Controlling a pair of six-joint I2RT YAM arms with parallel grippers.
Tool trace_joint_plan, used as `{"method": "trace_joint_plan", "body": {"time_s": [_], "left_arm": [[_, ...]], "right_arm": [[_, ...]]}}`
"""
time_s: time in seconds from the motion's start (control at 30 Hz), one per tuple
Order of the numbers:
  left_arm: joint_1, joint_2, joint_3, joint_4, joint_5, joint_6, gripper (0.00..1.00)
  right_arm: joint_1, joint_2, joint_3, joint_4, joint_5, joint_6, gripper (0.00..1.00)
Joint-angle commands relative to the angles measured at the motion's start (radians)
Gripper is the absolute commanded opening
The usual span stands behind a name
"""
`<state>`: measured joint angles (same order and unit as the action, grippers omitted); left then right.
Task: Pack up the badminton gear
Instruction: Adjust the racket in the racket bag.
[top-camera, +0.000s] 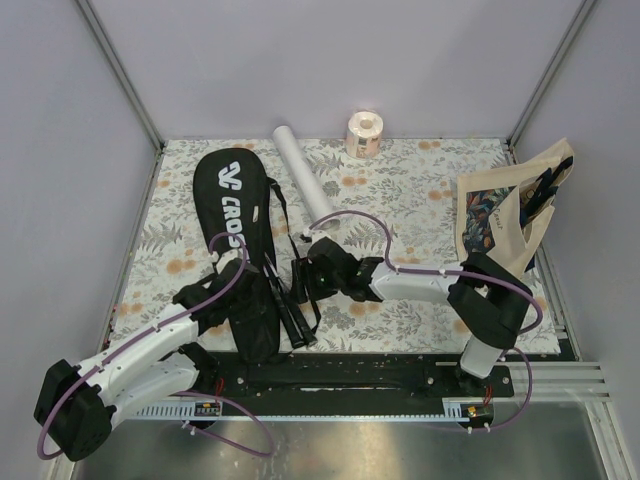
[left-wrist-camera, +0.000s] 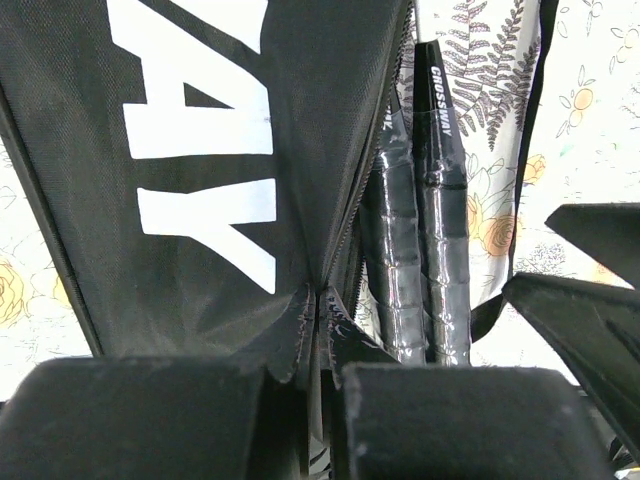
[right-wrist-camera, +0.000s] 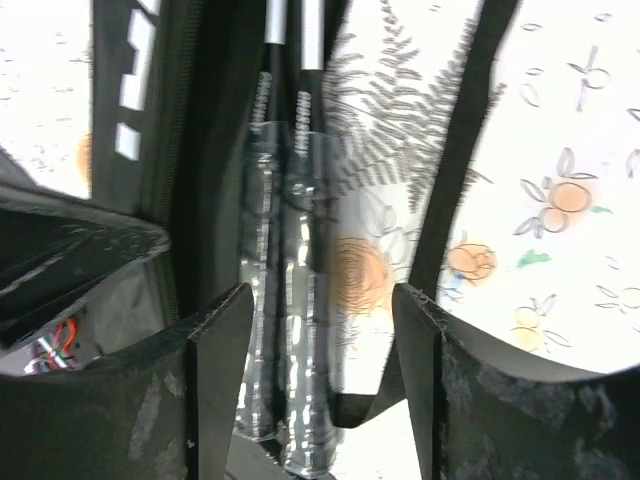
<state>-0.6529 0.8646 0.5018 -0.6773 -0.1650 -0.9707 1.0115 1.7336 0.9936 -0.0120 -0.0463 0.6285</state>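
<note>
The long black racket bag (top-camera: 232, 200) with white lettering lies on the floral cloth, its narrow end toward me. My left gripper (top-camera: 245, 272) is shut on the bag's zip edge (left-wrist-camera: 318, 315) at the opening. Two black wrapped racket handles (left-wrist-camera: 415, 250) stick out of the opening side by side; the racket heads are hidden inside the bag. My right gripper (right-wrist-camera: 320, 320) is open, its fingers (right-wrist-camera: 225, 335) on either side of the handles (right-wrist-camera: 285, 330) and just above them. It sits right of the bag in the top view (top-camera: 303, 275). The white tube (top-camera: 305, 185) lies behind the right gripper.
A small pinkish paper roll (top-camera: 364, 133) stands at the back edge. A beige printed tote bag (top-camera: 510, 210) leans at the right wall. The bag's black strap (right-wrist-camera: 450, 200) runs along the cloth beside the handles. Grey walls close in three sides.
</note>
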Motion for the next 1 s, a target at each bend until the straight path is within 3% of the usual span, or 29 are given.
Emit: {"method": "trace_joint_plan", "body": {"time_s": [0.0, 0.43, 0.73, 0.97], "left_arm": [[0.001, -0.021, -0.006, 0.058, 0.012, -0.013, 0.0], [0.001, -0.029, -0.022, 0.085, 0.032, -0.016, 0.0], [0.002, -0.019, -0.025, 0.104, 0.042, -0.013, 0.0], [0.001, -0.047, -0.031, 0.105, 0.056, -0.025, 0.0]], "right_arm": [[0.042, -0.039, 0.03, 0.067, -0.042, -0.027, 0.63], [0.087, 0.087, 0.042, 0.138, -0.116, 0.036, 0.56], [0.11, 0.064, 0.094, 0.021, -0.001, -0.003, 0.54], [0.111, 0.095, 0.074, 0.041, -0.003, 0.048, 0.54]]}}
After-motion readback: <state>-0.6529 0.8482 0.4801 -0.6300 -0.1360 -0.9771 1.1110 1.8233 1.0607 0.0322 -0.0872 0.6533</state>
